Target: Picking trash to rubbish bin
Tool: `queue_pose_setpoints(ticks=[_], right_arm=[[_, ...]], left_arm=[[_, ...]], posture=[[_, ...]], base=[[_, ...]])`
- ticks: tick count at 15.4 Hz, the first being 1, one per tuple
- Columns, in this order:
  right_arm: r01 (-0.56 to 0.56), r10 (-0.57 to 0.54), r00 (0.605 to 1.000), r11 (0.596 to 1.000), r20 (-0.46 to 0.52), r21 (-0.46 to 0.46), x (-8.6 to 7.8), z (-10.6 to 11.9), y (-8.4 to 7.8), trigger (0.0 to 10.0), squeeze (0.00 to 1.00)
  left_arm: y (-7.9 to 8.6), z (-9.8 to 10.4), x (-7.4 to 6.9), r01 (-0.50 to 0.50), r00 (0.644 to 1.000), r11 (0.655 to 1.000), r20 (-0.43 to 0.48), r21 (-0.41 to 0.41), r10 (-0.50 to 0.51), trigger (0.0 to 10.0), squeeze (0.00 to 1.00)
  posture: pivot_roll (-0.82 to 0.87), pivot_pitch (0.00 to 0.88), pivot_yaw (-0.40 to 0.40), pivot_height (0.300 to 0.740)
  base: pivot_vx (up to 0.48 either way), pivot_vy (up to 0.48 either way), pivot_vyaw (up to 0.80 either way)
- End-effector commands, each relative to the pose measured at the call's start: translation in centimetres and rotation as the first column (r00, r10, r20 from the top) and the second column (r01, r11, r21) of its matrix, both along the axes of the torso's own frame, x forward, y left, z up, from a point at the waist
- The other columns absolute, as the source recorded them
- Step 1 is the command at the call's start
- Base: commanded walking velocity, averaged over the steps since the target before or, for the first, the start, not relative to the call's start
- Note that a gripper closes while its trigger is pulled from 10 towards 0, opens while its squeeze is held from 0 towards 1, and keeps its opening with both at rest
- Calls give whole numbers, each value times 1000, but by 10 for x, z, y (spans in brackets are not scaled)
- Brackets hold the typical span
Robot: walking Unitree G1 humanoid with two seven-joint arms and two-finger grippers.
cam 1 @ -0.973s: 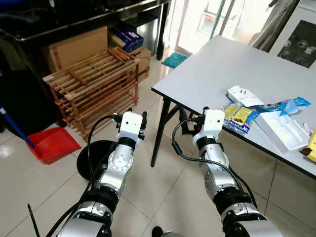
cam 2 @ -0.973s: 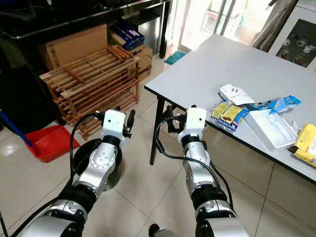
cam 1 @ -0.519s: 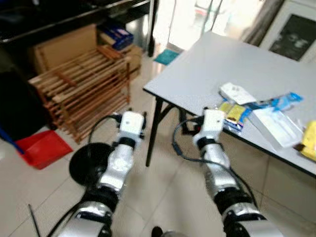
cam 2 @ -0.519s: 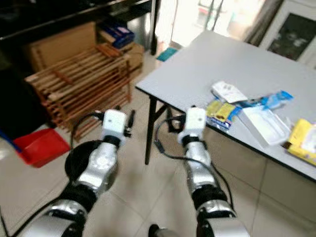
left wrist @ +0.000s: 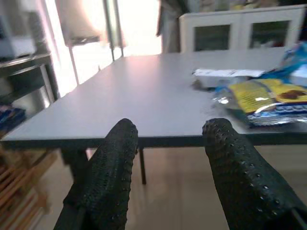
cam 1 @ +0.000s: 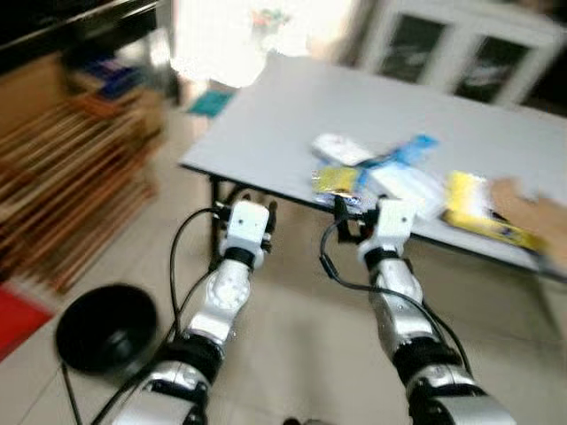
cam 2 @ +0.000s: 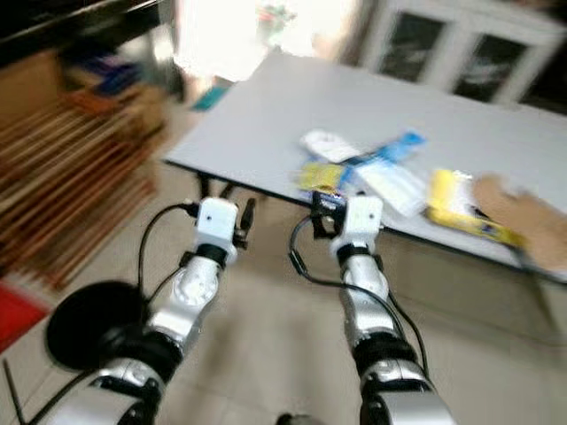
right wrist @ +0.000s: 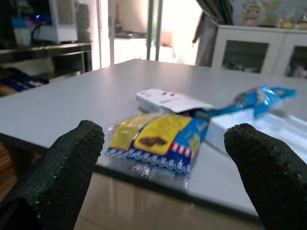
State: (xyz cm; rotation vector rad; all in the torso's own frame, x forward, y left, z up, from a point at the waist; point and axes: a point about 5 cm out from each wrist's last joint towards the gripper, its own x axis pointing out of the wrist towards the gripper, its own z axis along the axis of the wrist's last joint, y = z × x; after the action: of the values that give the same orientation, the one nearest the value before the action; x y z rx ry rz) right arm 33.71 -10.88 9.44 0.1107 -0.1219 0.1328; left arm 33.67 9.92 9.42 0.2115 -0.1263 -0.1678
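Both arms were raised before the grey tabletop [cam 1: 292,115], with the left gripper [left wrist: 165,139] and right gripper [right wrist: 163,136] each empty, fingers spread apart. The yellow-and-blue snack wrapper [right wrist: 156,139] lay at the tabletop's near edge, just ahead of the right gripper, beside a white carton [right wrist: 170,101], a blue wrapper [right wrist: 261,98] and a white tray [right wrist: 268,129]. A black bowl-shaped bin [cam 1: 104,326] stood on the floor to the left.
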Motion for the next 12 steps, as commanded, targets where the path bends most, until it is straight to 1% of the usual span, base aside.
queue_pose_setpoints(ticks=[1, 7, 12], right_arm=[[7, -7, 1000, 1000, 2, 0, 1, 1, -4, 10000, 0], [3, -3, 1000, 1000, -2, 2, 0, -1, -4, 10000, 0], [0, 0, 1000, 1000, -6, -1, -1, -2, -2, 10000, 0]], left_arm=[[-3, 2, 0, 0, 1000, 1000, 7, -8, 0, 10000, 0], [-3, 2, 0, -1, 1000, 1000, 6, -10, 1, 10000, 0], [-2, 1, 0, -4, 1000, 1000, 2, -8, 4, 10000, 0]], posture=[[-28, 41, -79, 740], [-29, 44, -79, 740], [-27, 46, -81, 740]], base=[[0, 0, -800], [0, 0, -800], [0, 0, 0]])
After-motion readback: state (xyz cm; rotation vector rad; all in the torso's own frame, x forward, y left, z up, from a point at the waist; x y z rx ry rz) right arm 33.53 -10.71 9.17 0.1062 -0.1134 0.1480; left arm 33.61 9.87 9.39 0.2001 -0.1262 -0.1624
